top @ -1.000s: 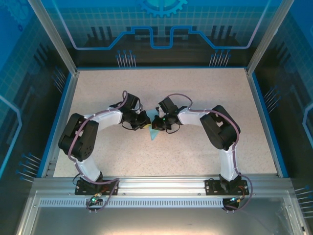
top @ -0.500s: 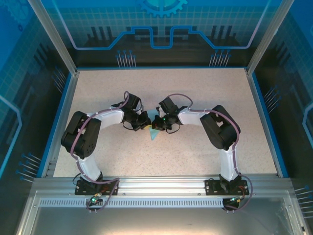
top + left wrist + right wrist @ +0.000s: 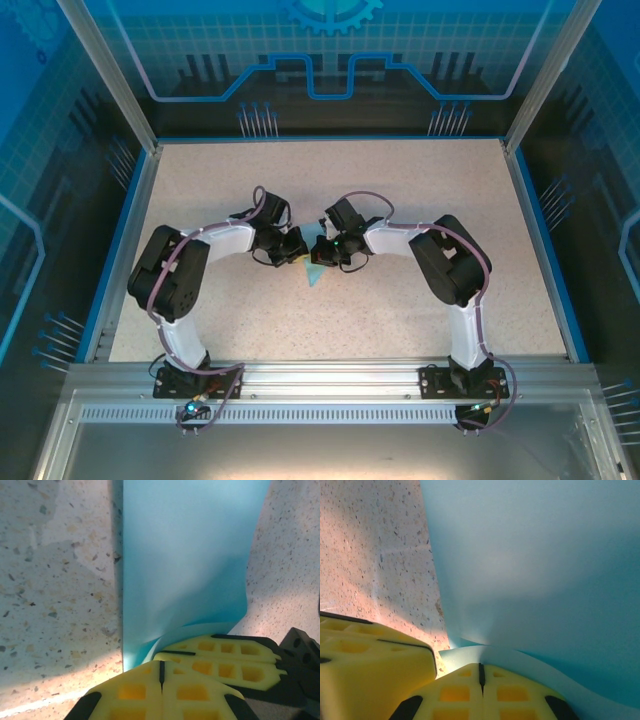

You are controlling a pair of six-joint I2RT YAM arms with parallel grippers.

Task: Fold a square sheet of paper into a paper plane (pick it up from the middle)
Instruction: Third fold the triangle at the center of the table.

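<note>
Square sheet of paper point(image 3: 185, 565), seen as a narrow blue strip, lies at the middle of the speckled table point(image 3: 400, 190), between both hands. Since one second ago the left arm point(image 3: 170, 285) has drawn its elbow a little inward, and the paper's tip has hardly moved. The left hand point(image 3: 161, 669) and right hand point(image 3: 481, 670) each have fingers closed together, tips at the paper's curled edge. I judge a crease is being pressed, not a new fold begun.
</note>
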